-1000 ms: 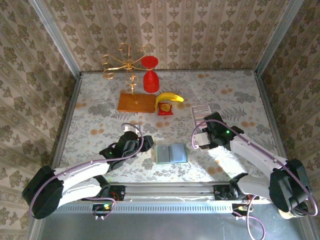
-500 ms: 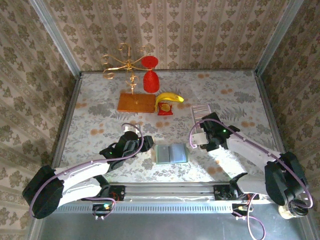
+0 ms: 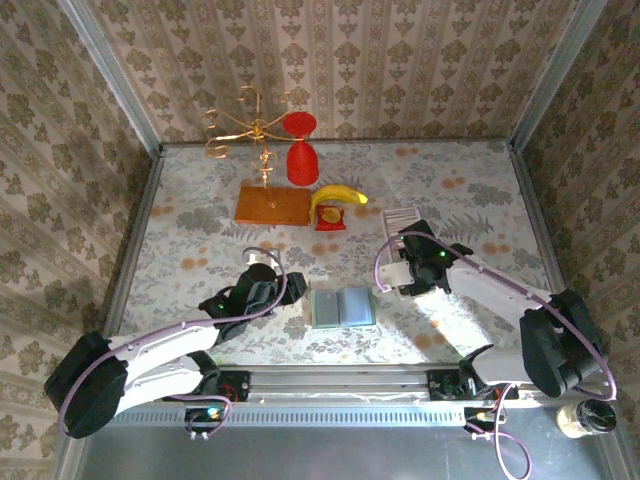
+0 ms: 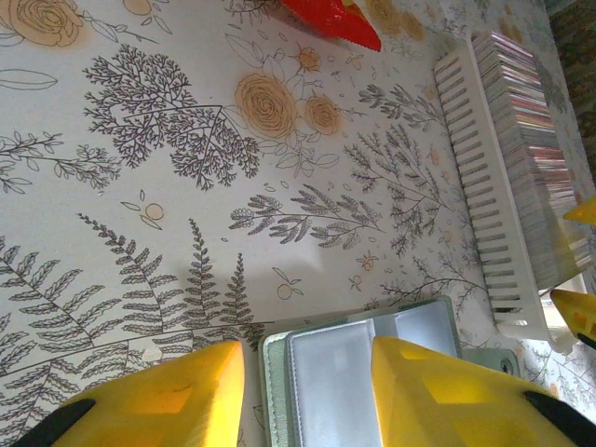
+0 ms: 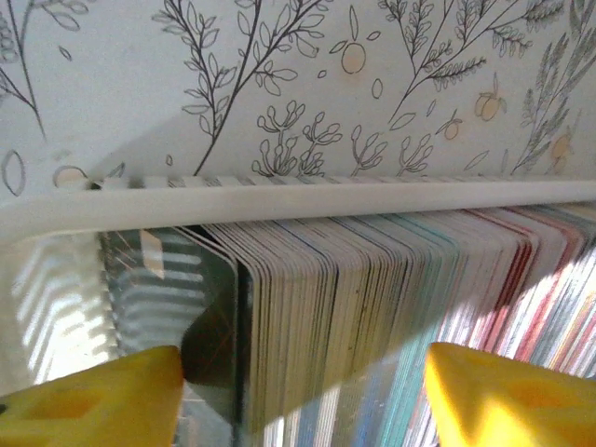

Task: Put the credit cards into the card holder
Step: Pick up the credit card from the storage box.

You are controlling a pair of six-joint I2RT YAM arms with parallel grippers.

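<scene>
the right gripper (image 5: 303, 382) has fingers spread around loads of credit cards (image 5: 372, 279) at 1 o'clock of the card holder (image 3: 343, 307), left gripper (image 4: 307, 358) spread too, so closing probably grabs several at once

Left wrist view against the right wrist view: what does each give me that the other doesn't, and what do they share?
Left wrist: the open card holder, bluish panels up, seen between the open left gripper's yellow fingers, and a red object at the top edge.
Right wrist: a close look at the edges of the credit cards, with a dark card at the row's end beside one finger of the open right gripper.
Both: the cards standing in the white slotted tray on the floral table.
</scene>
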